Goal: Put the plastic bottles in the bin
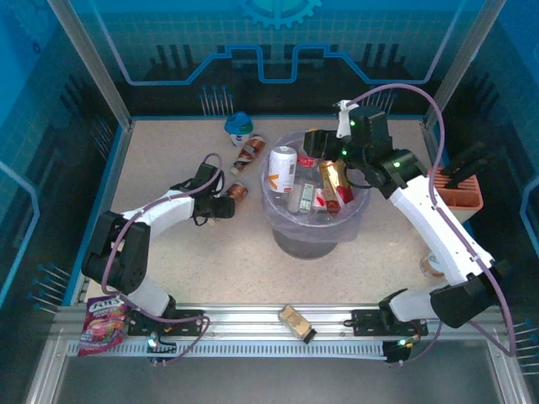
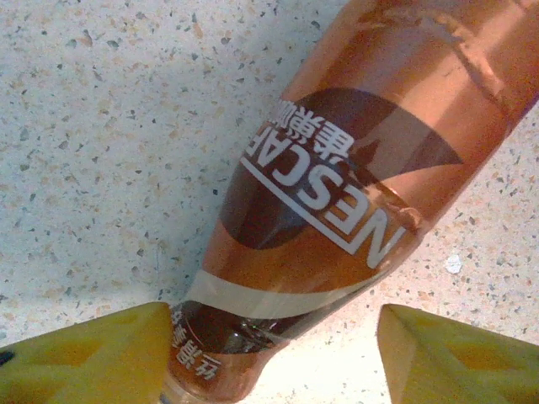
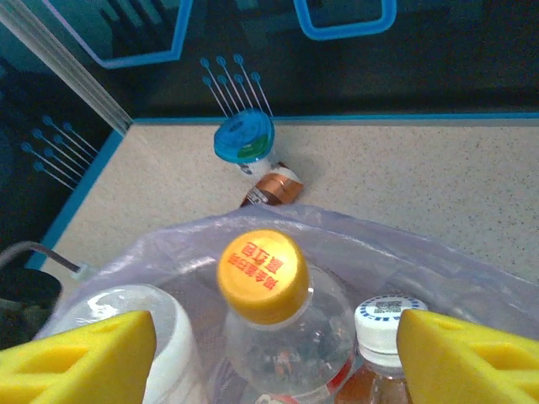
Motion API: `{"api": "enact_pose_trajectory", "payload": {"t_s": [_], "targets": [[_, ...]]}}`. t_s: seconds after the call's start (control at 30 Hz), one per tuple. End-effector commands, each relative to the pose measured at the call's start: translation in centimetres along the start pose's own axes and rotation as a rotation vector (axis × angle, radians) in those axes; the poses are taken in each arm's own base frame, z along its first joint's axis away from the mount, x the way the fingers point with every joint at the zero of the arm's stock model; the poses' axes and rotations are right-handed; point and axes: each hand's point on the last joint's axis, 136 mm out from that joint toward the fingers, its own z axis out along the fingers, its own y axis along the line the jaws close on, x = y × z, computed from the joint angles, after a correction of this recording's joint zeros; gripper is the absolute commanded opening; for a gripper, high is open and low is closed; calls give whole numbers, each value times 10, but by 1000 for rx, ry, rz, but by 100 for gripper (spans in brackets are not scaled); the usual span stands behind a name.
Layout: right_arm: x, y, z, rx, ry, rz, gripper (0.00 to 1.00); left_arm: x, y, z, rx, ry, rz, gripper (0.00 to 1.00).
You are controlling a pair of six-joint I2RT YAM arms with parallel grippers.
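The left claw (image 2: 274, 324) is spread wide low over the bench (image 1: 177, 278). Its 2 yellow fingers (image 2: 93, 358) flank the lower end of a copper Nescafé bottle (image 2: 337, 194), which lies on its side left of the bin (image 1: 310, 242). The right claw (image 3: 276, 328) hangs wide and empty above the bin, over a yellow-capped bottle (image 3: 262, 273) standing among others inside. A blue-lidded tub (image 3: 244, 139) and a second copper bottle (image 3: 271, 187) lie left of the bin, towards the back.

Speckled beige table (image 1: 194, 261), evenly lit. Blue printed wall panels (image 1: 168, 34) behind the table and on both its sides, gear emblem (image 1: 278, 10) back centre. Aluminium frame posts (image 1: 88, 63) at the table's far corners, slotted rail (image 1: 244, 341) along its near edge.
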Motion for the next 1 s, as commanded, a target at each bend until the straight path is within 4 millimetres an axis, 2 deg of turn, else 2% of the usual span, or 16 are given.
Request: {"api": "enact_pose_trajectory", "payload": {"t_s": [0.0,0.13,0.3,0.5,0.6,0.63,0.73,0.87,0.97], "targets": [[-13,-2,-26,-6,-20,-2,77,-8,-1,-7,-2,-13,5,57],[-20,1,-32,-26,-17,-14,74,-10,-2,-11,-1,-28,11,48],[-23,22,-38,-131,-5,-30,70,-18,-6,-29,21,-91,11,40],[-23,44,-53,-252,10,-56,70,-33,-9,-76,46,-194,7,39],[-22,47,-54,-268,17,-53,70,-38,-8,-93,49,-232,9,40],[-22,46,-53,-265,20,-51,70,-36,-9,-94,49,-218,16,45],[-18,43,-51,-259,31,-46,70,-29,-5,-78,26,-153,8,78],[-15,38,-52,-252,39,-35,70,-20,-3,-46,41,-62,-28,95],[-15,33,-55,-244,36,-31,71,-14,-1,-25,20,3,-16,99]]}}
